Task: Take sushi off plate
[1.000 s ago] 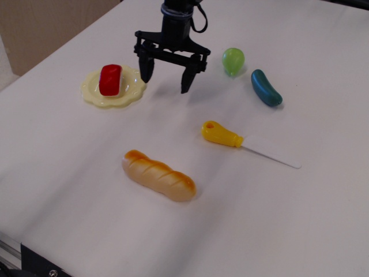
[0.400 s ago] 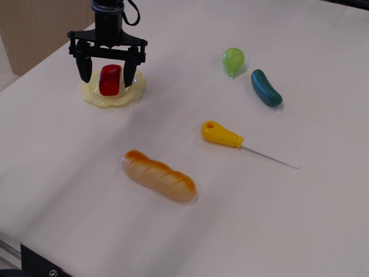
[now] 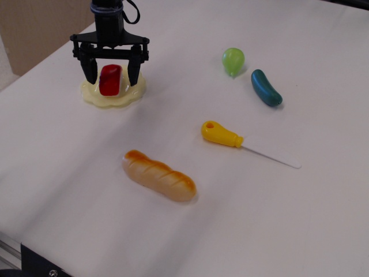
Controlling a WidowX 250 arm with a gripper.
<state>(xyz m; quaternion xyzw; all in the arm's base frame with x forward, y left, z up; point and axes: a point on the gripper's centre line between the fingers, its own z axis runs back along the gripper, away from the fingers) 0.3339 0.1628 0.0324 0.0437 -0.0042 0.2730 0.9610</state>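
Observation:
The sushi [image 3: 109, 80], a small glossy red block, sits on the pale yellow scalloped plate [image 3: 113, 98] at the far left of the white table. My black gripper [image 3: 112, 79] hangs straight over the plate with its jaws open, one finger [image 3: 90, 70] on the left of the sushi and the other on its right. The fingertips reach down beside the sushi near the plate's surface. The fingers do not press the sushi.
An orange-tan bread loaf [image 3: 159, 175] lies at the front middle. A yellow-handled tool with a thin white blade [image 3: 222, 134] lies to the right of the middle. A green pear-like fruit [image 3: 233, 60] and a teal cucumber [image 3: 266, 88] lie at the back right.
The gripper has moved from the table's middle back leftward to over the plate, then lowered a little around the sushi, with the jaws slightly narrower. Nothing else moved.

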